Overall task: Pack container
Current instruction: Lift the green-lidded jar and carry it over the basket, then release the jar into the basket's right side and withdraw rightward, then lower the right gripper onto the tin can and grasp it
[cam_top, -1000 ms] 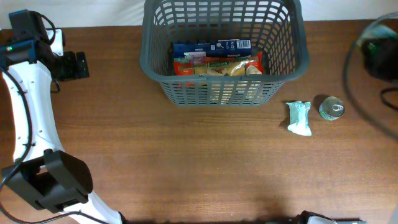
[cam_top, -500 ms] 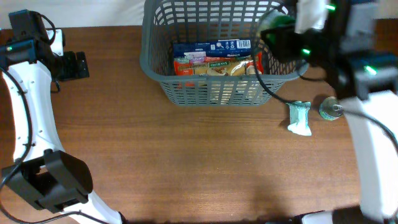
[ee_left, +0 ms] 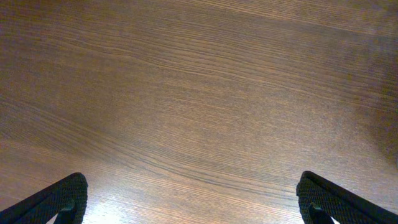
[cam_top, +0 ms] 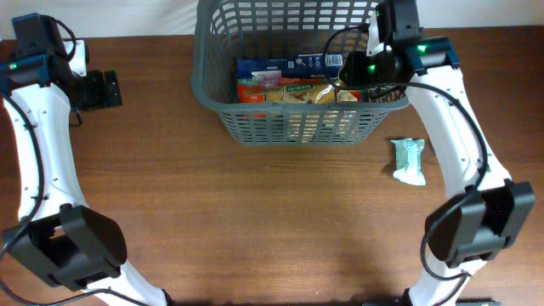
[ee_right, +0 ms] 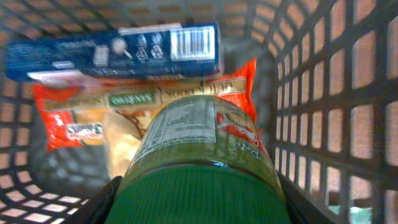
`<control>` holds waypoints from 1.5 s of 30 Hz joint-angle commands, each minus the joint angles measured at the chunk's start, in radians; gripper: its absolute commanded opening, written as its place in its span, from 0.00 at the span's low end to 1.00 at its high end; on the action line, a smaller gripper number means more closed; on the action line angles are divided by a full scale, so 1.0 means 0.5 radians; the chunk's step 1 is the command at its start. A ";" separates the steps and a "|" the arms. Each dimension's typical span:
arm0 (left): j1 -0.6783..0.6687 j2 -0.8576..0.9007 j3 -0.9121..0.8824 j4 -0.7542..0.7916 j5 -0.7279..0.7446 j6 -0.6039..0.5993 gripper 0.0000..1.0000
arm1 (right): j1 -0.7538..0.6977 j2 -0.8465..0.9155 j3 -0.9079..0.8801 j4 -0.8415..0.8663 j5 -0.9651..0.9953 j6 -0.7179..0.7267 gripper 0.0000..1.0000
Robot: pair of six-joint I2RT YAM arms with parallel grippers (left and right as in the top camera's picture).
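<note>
The dark grey basket [cam_top: 202, 76] stands at the table's back middle; its slotted wall also shows in the right wrist view [ee_right: 323, 93]. Inside lie a blue box [cam_top: 289, 64] [ee_right: 112, 50] and an orange snack packet [cam_top: 297, 89] [ee_right: 68, 118]. My right gripper [cam_top: 361, 70] [ee_right: 196, 202] is shut on a green-lidded jar [ee_right: 193, 155] and holds it inside the basket's right end, above the packet. My left gripper [cam_top: 104, 89] [ee_left: 193, 199] is open and empty over bare wood at the far left.
A pale teal and white packet [cam_top: 409, 160] lies on the table to the right of the basket's front corner. The wooden table [cam_top: 255, 221] stretches in front of the basket.
My right arm has swung in from the right. The tin beside the teal packet is now hidden behind my right arm, and the jar in my right gripper is now inside the basket. The left arm has not moved.
</note>
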 commanded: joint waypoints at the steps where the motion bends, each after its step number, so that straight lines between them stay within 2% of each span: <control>1: 0.005 0.004 -0.007 -0.002 0.022 -0.018 0.99 | 0.010 0.085 0.016 -0.034 0.039 0.036 0.08; 12: 0.005 0.004 -0.007 -0.002 0.022 -0.018 0.99 | 0.011 0.134 0.015 -0.205 0.039 0.034 0.07; 13: 0.005 0.004 -0.007 -0.002 0.023 -0.018 0.99 | 0.011 0.134 0.015 -0.201 0.039 0.034 0.19; 14: 0.005 0.004 -0.007 -0.002 0.022 -0.018 0.99 | 0.011 0.131 0.017 -0.195 0.038 0.034 0.40; 15: 0.005 0.004 -0.007 -0.002 0.022 -0.018 0.99 | 0.009 0.124 0.025 -0.195 0.038 0.034 0.51; 17: 0.005 0.004 -0.007 -0.002 0.022 -0.018 0.99 | 0.006 0.103 0.086 -0.203 0.039 -0.018 0.61; 18: 0.005 0.004 -0.007 -0.002 0.023 -0.018 0.99 | 0.003 0.090 0.137 -0.214 0.038 -0.058 0.68; 19: 0.005 0.004 -0.007 -0.002 0.023 -0.018 0.99 | -0.003 0.072 0.204 -0.231 0.033 -0.108 0.81; 22: 0.005 0.004 -0.007 -0.002 0.023 -0.018 0.99 | -0.008 0.020 0.483 -0.339 0.032 -0.306 1.00; 26: 0.005 0.004 -0.007 -0.002 0.022 -0.018 0.99 | -0.021 -0.042 0.980 -0.504 0.034 -0.352 0.99; 28: 0.005 0.004 -0.007 -0.002 0.022 -0.018 0.99 | -0.037 -0.063 1.218 -0.603 0.082 -0.349 0.94; 30: 0.005 0.004 -0.007 -0.002 0.023 -0.018 0.99 | -0.074 -0.091 1.456 -0.719 0.230 -0.341 0.89; 33: 0.005 0.004 -0.007 -0.002 0.022 -0.018 0.99 | -0.182 -0.170 1.667 -0.836 0.520 -0.246 0.89; 36: 0.005 0.004 -0.007 -0.002 0.022 -0.018 0.99 | -0.400 -0.277 1.669 -0.877 0.649 -0.234 0.89; 40: 0.005 0.004 -0.007 -0.002 0.022 -0.018 1.00 | -0.860 -0.316 1.521 -0.953 0.652 -0.031 0.89; 42: 0.005 0.004 -0.007 -0.002 0.022 -0.018 0.99 | -1.073 -0.314 1.324 -0.951 0.600 0.024 0.93; 45: 0.005 0.004 -0.007 -0.002 0.022 -0.018 0.99 | -1.282 -0.304 0.934 -0.917 0.356 0.066 0.93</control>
